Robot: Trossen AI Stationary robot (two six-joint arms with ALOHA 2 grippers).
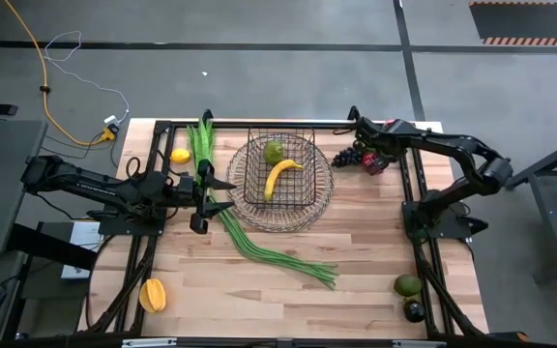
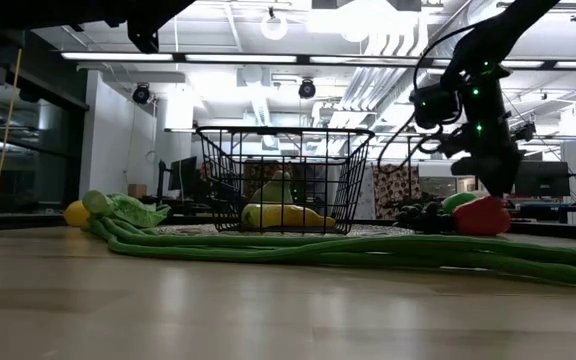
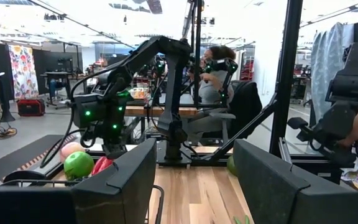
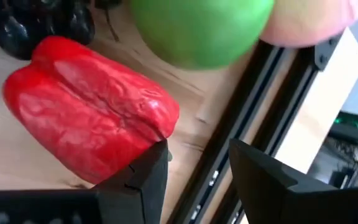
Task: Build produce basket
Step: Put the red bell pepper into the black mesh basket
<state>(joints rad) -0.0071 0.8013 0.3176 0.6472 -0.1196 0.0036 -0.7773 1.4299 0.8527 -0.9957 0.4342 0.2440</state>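
The right gripper [image 4: 194, 171], jaws parted and empty beside the red pepper [image 4: 92, 127], should straddle it squarely before closing

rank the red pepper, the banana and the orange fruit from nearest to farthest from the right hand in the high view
1. Red pepper: right under the right hand, far right edge.
2. Banana: inside the basket, mid-table.
3. Orange fruit: near left corner, farthest.
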